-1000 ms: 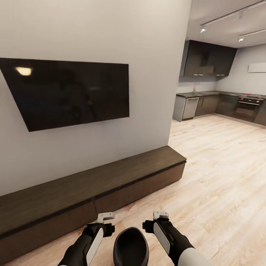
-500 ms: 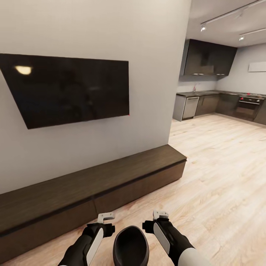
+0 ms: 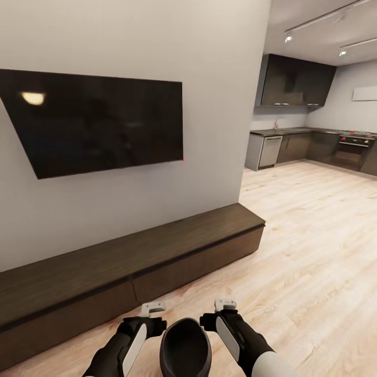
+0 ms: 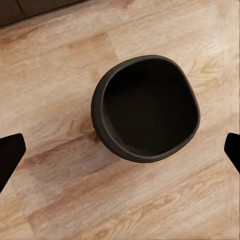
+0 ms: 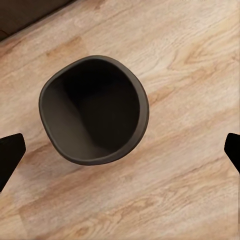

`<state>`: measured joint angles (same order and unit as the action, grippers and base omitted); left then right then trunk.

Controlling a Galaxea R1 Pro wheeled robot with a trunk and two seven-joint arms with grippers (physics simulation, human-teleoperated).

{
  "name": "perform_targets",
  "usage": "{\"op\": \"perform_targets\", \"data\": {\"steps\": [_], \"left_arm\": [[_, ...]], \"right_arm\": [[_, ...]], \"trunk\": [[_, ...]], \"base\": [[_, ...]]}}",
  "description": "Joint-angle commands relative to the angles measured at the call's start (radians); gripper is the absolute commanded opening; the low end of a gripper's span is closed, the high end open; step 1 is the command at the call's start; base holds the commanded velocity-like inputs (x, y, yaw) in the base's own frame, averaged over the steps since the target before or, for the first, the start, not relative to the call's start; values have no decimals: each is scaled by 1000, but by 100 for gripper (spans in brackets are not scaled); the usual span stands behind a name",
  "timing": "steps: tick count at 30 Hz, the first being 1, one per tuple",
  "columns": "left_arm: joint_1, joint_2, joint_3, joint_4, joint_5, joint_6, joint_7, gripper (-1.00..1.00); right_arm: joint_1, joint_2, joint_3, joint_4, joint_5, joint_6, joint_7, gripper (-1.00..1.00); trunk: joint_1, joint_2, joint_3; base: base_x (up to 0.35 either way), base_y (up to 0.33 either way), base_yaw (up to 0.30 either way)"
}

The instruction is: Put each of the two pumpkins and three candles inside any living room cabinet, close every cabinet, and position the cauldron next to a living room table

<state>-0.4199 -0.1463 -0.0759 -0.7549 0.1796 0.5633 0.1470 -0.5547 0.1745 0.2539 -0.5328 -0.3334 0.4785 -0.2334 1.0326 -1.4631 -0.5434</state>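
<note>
The black, empty cauldron [image 3: 185, 348] sits low in front of me on the wood floor, between my two arms. My left gripper [image 3: 153, 309] and right gripper [image 3: 225, 303] hover on either side of it, both open and holding nothing. Both wrist views look down into the cauldron [image 4: 145, 107] [image 5: 92, 117], with the dark fingertips [image 4: 10, 155] [image 5: 10, 155] spread wide at the picture edges. The long dark brown cabinet [image 3: 157, 251] runs along the wall ahead, its fronts shut. The pumpkins, candles and table are out of view.
A large black TV [image 3: 99, 125] hangs on the grey wall above the cabinet. Past the wall's corner at right, light wood floor [image 3: 314, 235] leads to a kitchen with dark grey cabinets [image 3: 296, 84] and an oven [image 3: 353, 149].
The whole head view has shifted slightly, so the camera has moved. The grippers and cauldron keep almost the same places in front of me.
</note>
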Motion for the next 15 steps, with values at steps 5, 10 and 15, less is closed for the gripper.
{"op": "perform_targets", "data": {"steps": [5,10,15], "left_arm": [[0,2,-4,5,6,4,-35,100],[0,2,-4,8,5,3,-43,100],[0,2,-4,8,3,2,-43,100]], "right_arm": [[-1,0,15,-2,-10,3,-9,100],[-1,0,18,-2,-11,3,-9,100],[-1,0,19,-2,-12,3,-9,100]], "trunk": [[19,-36,-17],[38,-71,-32],[58,-106,-48]], "base": [[0,0,0],[0,0,0],[0,0,0]]}}
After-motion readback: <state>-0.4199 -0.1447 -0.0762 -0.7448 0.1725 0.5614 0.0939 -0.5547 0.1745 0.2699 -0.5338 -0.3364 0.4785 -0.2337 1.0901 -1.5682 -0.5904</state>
